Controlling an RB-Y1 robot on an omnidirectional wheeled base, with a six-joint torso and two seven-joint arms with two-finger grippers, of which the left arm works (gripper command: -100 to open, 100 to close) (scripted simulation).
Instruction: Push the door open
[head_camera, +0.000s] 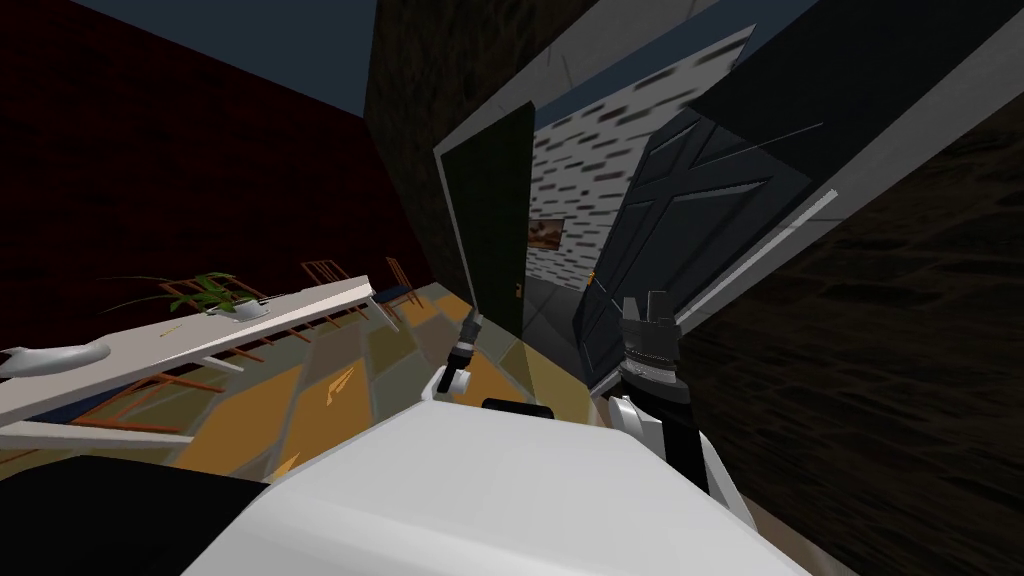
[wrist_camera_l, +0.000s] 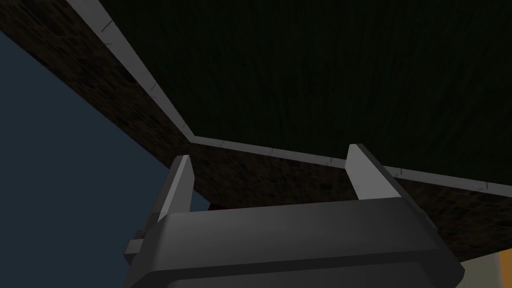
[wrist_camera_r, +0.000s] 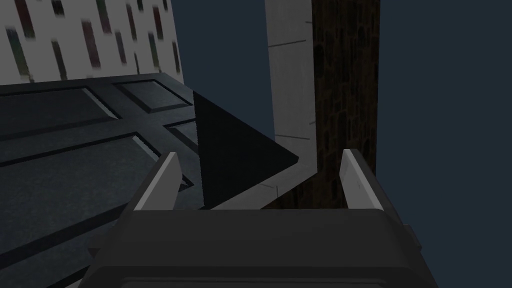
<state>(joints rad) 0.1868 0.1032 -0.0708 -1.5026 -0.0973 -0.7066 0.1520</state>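
Just beside the panelled door (head_camera: 690, 200), the right jaws gape empty, and a thin finger (wrist_camera_r: 162, 180) could snag a panel groove while pushing.

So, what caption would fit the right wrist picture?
Open right gripper facing the dark panelled door beside its pale frame.

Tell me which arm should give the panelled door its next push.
Probably right. The right gripper sits open beside the dark panelled door, whose panels lie just ahead in its wrist view. The left gripper is across the gap at the dark green panel.
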